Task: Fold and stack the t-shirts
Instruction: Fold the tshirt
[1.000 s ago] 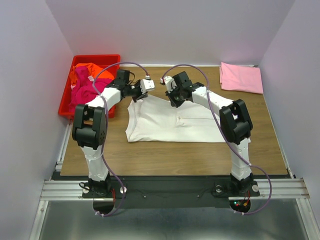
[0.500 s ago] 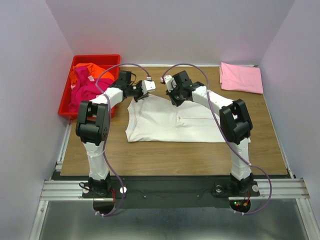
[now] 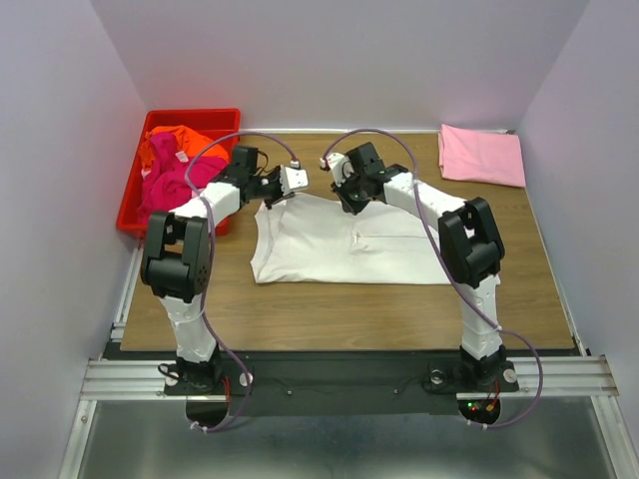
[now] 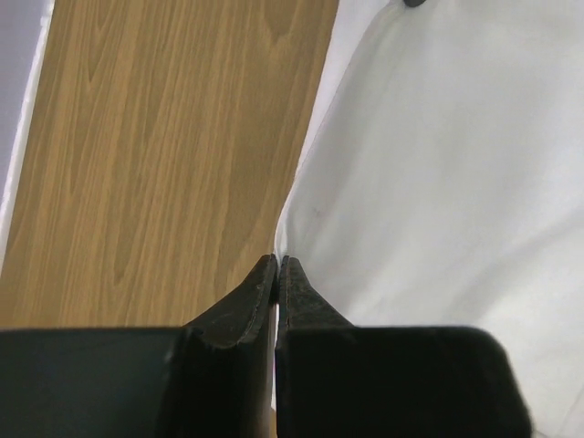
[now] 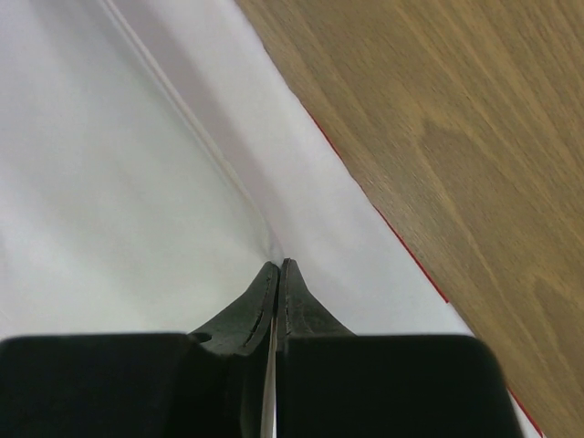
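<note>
A large white t-shirt (image 3: pixel 339 244) lies partly folded in the middle of the wooden table. My left gripper (image 3: pixel 268 197) is shut on its far left corner; in the left wrist view the closed fingers (image 4: pixel 276 274) pinch the white cloth's edge (image 4: pixel 438 164). My right gripper (image 3: pixel 347 203) is shut on the shirt's far edge; in the right wrist view the closed fingers (image 5: pixel 276 274) pinch white cloth (image 5: pixel 119 182) with a thin red line along its edge. A folded pale pink t-shirt (image 3: pixel 481 155) lies at the far right. Orange (image 3: pixel 165 145) and magenta (image 3: pixel 165 183) t-shirts lie in the bin.
A red plastic bin (image 3: pixel 135 215) stands at the far left edge of the table (image 3: pixel 349 319). Grey walls close in the table on the left, the back and the right. Both arms reach over the far half of the table.
My left gripper has shifted slightly toward me and down with the shirt's corner. The right gripper and the shirt's body have barely moved.
</note>
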Robot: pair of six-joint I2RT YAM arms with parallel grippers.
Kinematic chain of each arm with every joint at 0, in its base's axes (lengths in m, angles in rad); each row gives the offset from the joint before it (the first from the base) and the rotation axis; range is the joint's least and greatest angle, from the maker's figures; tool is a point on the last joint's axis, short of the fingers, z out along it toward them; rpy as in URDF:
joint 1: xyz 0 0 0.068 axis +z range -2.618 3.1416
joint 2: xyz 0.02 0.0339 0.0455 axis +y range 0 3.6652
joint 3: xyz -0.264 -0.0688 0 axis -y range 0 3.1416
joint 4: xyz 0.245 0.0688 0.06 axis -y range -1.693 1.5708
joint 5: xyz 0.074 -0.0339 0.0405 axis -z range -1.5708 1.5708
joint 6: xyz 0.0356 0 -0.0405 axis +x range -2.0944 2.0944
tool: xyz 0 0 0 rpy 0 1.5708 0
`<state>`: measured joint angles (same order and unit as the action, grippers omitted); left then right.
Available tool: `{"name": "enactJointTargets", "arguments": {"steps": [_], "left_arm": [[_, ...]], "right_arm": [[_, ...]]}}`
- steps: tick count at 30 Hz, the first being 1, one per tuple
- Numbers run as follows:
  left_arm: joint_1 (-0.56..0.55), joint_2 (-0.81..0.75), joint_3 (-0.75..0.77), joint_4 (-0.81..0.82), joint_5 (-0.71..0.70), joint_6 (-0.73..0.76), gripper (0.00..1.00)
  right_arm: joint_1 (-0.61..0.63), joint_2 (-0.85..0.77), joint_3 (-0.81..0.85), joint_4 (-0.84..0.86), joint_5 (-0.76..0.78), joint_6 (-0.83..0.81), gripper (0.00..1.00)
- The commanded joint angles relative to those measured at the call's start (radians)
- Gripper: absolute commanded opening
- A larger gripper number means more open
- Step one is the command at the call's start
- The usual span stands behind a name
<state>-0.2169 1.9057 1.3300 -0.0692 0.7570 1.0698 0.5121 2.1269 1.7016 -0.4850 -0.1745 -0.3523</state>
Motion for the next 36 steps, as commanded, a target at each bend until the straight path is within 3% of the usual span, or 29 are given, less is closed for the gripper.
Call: {"name": "enactJointTargets", "arguments": {"steps": [1,12,16,21,25,28,34,36], "left_arm": [[0.002,-0.134,-0.084,0.006,0.01,0.082,0.01],[-0.002,-0.252,-0.247,-0.058,0.001,0.208,0.03],[-0.022,-0.261,-0.287,-0.162,-0.021,0.296,0.1],[-0.032,-0.28,-0.304,-0.297,-0.067,0.383,0.33],[-0.019,-0.313,-0.261,-0.415,-0.039,0.366,0.41],[-0.018,-0.349,-0.25,-0.409,-0.004,0.27,0.41],[-0.042,-0.297,-0.181,-0.183,-0.022,-0.256,0.36],[-0.047,-0.26,-0.161,-0.166,-0.053,-0.361,0.35]], "right_arm": [[-0.011,-0.076,-0.028,0.013,-0.034,-0.034,0.03],[-0.011,-0.15,-0.12,0.011,-0.112,-0.076,0.06],[-0.011,-0.162,-0.154,-0.001,-0.144,-0.085,0.25],[-0.021,-0.209,-0.184,-0.036,-0.129,-0.085,0.5],[-0.087,-0.275,-0.194,-0.066,-0.157,-0.056,0.54],[-0.17,-0.311,-0.198,-0.095,-0.16,-0.039,0.53],[-0.323,-0.282,-0.203,-0.145,-0.106,-0.039,0.45],[-0.366,-0.259,-0.207,-0.155,-0.092,-0.056,0.42]]}}
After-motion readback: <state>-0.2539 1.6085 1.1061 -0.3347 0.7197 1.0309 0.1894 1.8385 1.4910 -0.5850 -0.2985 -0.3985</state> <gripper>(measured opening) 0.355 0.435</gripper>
